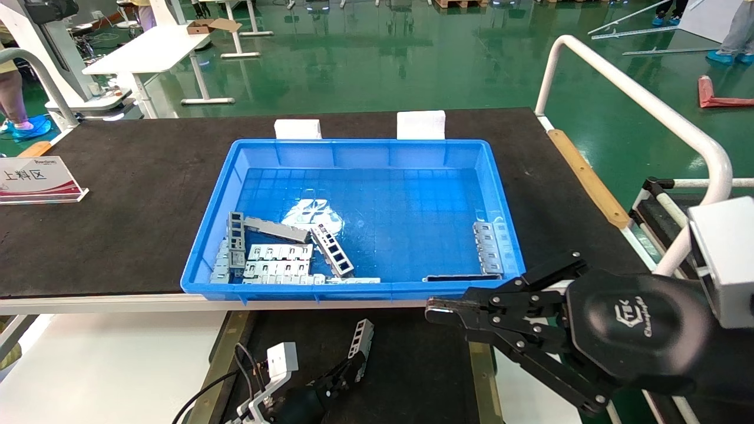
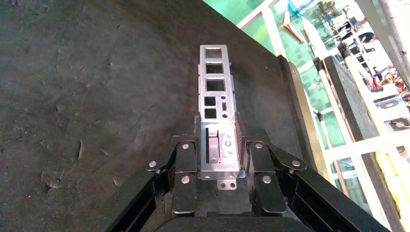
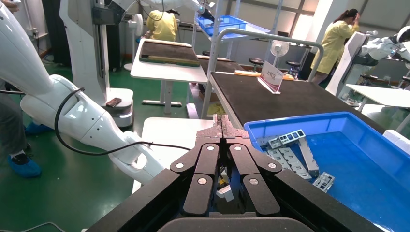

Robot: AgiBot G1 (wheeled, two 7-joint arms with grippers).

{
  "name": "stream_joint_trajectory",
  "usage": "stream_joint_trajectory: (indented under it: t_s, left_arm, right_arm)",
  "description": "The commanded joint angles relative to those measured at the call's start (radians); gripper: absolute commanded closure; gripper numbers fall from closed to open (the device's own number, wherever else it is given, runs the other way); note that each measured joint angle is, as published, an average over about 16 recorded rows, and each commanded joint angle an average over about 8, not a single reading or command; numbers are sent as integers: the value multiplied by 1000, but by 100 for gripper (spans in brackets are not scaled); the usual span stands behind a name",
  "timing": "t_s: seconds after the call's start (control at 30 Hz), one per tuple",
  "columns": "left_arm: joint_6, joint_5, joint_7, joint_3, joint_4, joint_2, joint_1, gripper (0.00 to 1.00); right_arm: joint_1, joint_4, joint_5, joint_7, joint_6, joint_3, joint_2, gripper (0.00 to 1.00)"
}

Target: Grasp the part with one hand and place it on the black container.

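The part (image 2: 217, 104) is a slim silver-grey channel bar with a row of square and rectangular cutouts along its length, like a short ladder. In the head view it shows at the bottom centre of the frame, standing tilted above the black container (image 1: 412, 365), whose matte floor and brass-coloured rail lie below the blue crate (image 1: 500, 224). The left claw (image 2: 220, 159) is clamped on the part's lower end, one finger (image 2: 186, 166) pressed against each side. The right claw (image 1: 436, 309), at the lower right of the head view, has its tips closed together, holding nothing. More bars (image 1: 277, 259) lie in the crate's lower left corner, on the counter (image 1: 118, 206).
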Motion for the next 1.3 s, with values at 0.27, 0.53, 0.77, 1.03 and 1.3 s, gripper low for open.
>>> stream_joint_trajectory:
  t_s: [0.27, 0.53, 0.77, 1.03, 1.3]
  left_arm:
    - [-7, -7, -4, -3, 17, 14, -1, 0]
    - [-26, -6, -13, 7, 7, 22, 3, 0]
    - [-24, 0, -22, 21, -36, 1, 10, 0]
    - [37, 42, -22, 67, -129, -89, 16, 0]
    - [110, 88, -43, 124, -221, -203, 18, 0]
  right_arm:
    - [0, 0, 0, 0, 0, 0, 0, 0]
    - [0, 0, 0, 0, 0, 0, 0, 0]
    - [0, 0, 0, 0, 0, 0, 0, 0]
    - [0, 0, 0, 0, 0, 0, 0, 0]
    - [0, 0, 0, 0, 0, -1, 0, 0]
